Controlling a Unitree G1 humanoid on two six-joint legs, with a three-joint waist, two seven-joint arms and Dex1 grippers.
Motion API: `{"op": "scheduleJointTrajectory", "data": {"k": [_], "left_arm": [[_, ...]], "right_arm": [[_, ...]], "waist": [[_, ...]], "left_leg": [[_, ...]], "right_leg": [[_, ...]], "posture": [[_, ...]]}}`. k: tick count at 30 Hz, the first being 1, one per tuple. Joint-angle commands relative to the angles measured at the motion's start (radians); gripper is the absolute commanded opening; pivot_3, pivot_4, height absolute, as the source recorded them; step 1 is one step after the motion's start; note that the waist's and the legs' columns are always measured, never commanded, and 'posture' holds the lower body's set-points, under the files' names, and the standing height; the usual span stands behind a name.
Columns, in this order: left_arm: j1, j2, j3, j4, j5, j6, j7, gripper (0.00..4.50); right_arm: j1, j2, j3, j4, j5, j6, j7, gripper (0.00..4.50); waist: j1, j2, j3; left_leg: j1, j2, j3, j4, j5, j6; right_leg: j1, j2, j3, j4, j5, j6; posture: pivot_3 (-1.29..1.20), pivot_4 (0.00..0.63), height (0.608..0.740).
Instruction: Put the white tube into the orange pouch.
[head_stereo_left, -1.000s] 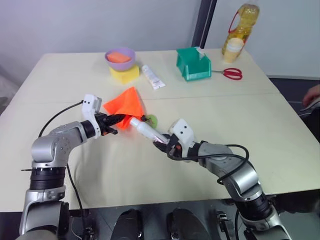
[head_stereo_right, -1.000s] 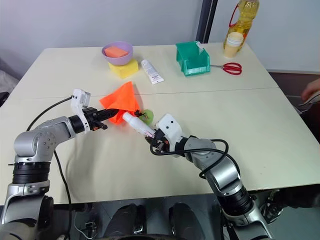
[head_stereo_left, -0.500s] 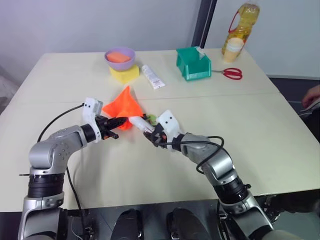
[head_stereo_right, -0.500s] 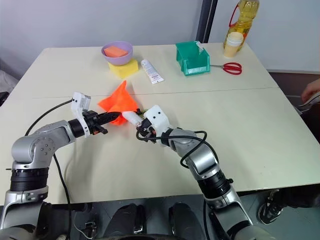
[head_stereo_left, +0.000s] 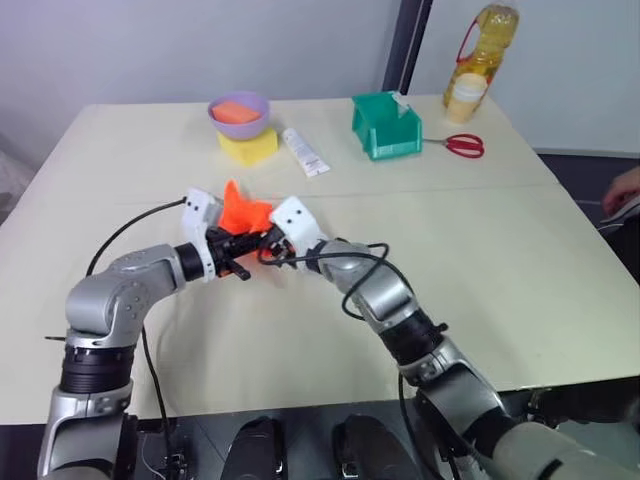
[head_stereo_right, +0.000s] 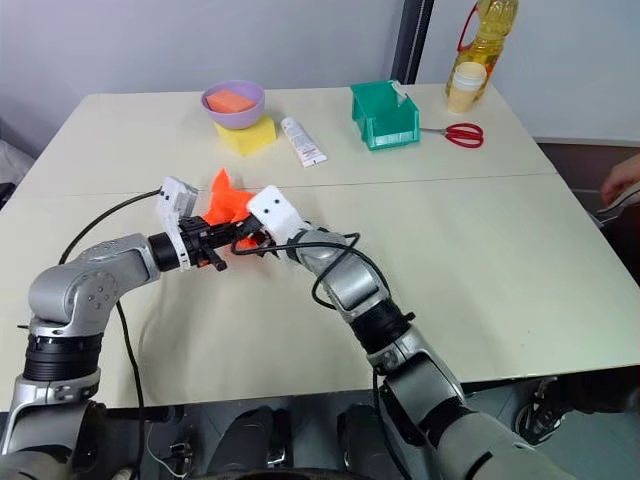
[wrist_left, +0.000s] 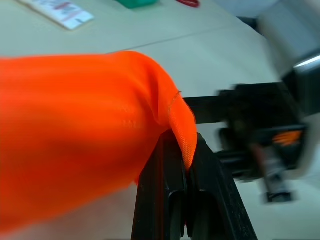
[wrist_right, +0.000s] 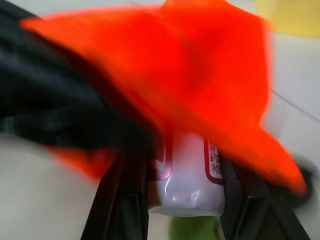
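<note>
Mid-insertion: left end effector (wrist_left: 186, 200) pinching orange pouch (wrist_left: 75, 125) rim, right end effector (wrist_right: 185, 165) clamping white tube (wrist_right: 186, 175) at the mouth; next, pushing deeper, then releasing.

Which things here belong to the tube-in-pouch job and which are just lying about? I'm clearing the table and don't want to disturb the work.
In the job:
- white tube, in the right gripper
- orange pouch, edge pinched by the left gripper

Lying about:
- purple bowl
- yellow sponge
- longer white tube
- green bin
- red scissors
- oil bottle
</note>
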Motion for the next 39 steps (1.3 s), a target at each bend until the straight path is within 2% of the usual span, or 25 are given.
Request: {"op": "scheduleJointTrajectory", "data": {"k": [1,5,12,18,24,31,39], "left_arm": [[0.001,0.014,0.014,-0.047,-0.025,0.002,-0.013,0.00],[0.021,0.037,0.030,-0.048,-0.023,-0.004,-0.014,0.00],[0.032,0.058,0.065,0.000,-0.007,-0.031,0.007,0.00],[0.039,0.058,0.099,0.087,0.034,-0.091,0.030,0.00],[0.047,0.055,0.124,0.135,0.025,-0.105,0.028,0.00],[0.067,0.049,0.117,0.121,0.016,-0.100,0.017,0.00],[0.076,0.024,0.122,0.051,-0.028,-0.066,0.027,0.00]], "right_arm": [[-0.036,0.020,0.021,0.009,-0.036,-0.067,0.019,1.15],[-0.031,0.015,0.023,0.017,-0.059,-0.090,0.039,1.15],[0.045,-0.043,0.005,-0.114,-0.065,-0.085,0.084,4.47],[0.211,-0.192,-0.060,-0.416,0.021,0.011,0.202,4.47],[0.296,-0.264,-0.091,-0.496,0.031,0.065,0.210,4.47],[0.257,-0.268,-0.054,-0.402,-0.014,0.013,0.209,4.47],[0.131,-0.211,-0.033,-0.127,-0.062,-0.132,0.199,4.47]], "waist": [[0.000,0.000,0.000],[0.000,0.000,0.000],[0.003,0.000,0.000],[0.003,0.000,0.000],[0.000,0.000,0.000],[0.002,0.000,0.000],[0.002,0.000,0.000]], "left_leg": [[0.000,0.000,0.000,0.000,0.000,0.000],[0.000,0.000,0.000,0.000,0.000,0.000],[0.000,0.000,0.000,0.000,0.000,0.000],[0.000,0.000,0.000,0.001,0.000,0.001],[0.001,0.000,-0.001,0.001,0.000,0.001],[0.001,0.000,0.000,0.002,0.000,0.001],[0.001,0.000,0.000,0.002,0.000,0.001]], "right_leg": [[0.000,0.000,0.000,0.000,0.000,0.000],[0.000,0.000,0.000,0.000,0.000,0.000],[0.000,0.000,0.000,0.000,0.000,0.000],[0.001,-0.001,0.000,0.000,0.000,0.000],[0.001,0.000,0.000,0.002,0.000,0.000],[0.001,0.000,0.000,0.002,0.000,0.000],[0.001,0.000,0.000,0.002,0.000,0.000]], "posture": [[0.00,0.150,0.740],[0.00,0.150,0.740],[0.00,0.150,0.740],[0.00,0.150,0.740],[0.00,0.150,0.740],[0.00,0.150,0.740],[0.00,0.150,0.740]]}}
